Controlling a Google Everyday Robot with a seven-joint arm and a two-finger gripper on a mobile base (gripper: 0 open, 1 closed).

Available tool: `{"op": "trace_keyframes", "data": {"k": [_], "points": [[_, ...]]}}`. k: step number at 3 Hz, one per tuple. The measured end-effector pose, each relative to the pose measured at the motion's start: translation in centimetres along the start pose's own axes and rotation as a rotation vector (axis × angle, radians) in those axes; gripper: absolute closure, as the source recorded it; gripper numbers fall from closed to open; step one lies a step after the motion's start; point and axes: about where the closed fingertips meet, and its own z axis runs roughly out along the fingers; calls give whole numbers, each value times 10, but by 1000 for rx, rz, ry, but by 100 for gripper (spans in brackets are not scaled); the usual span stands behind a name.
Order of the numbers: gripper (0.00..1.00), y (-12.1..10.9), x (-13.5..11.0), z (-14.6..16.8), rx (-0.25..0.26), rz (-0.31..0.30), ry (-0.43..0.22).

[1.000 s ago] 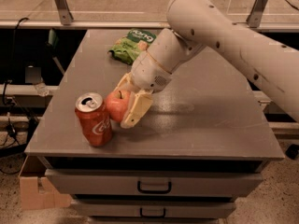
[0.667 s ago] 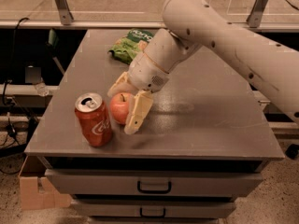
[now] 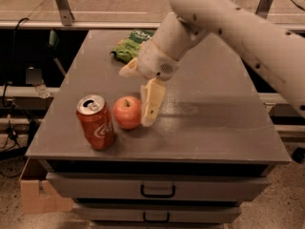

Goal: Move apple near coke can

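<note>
The coke can [image 3: 95, 123] stands on the table [image 3: 214, 128], near its front left corner. The apple [image 3: 127, 112] sits just right of the can. The gripper [image 3: 135, 98] hangs above the apple, with one finger [image 3: 152, 101] down just beside the apple's right side. The snack bag [image 3: 129, 46] lies behind them, well apart. A cardboard box [image 3: 40, 194] sits on the floor below.

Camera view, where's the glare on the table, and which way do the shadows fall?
In the camera view, a pale sheen streaks the table to the right of the hand, which hangs open with one finger at the apple's right side. Soft, short shadows pool just in front of the apple and the coke can, suggesting overhead light.
</note>
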Motion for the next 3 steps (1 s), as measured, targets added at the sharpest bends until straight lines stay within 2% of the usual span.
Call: {"op": "trace_keyframes", "data": {"k": [1, 2, 3], "points": [[0, -23, 23, -69, 148, 61, 28], [0, -41, 50, -156, 364, 167, -26], [0, -45, 45, -177, 414, 157, -36]]}}
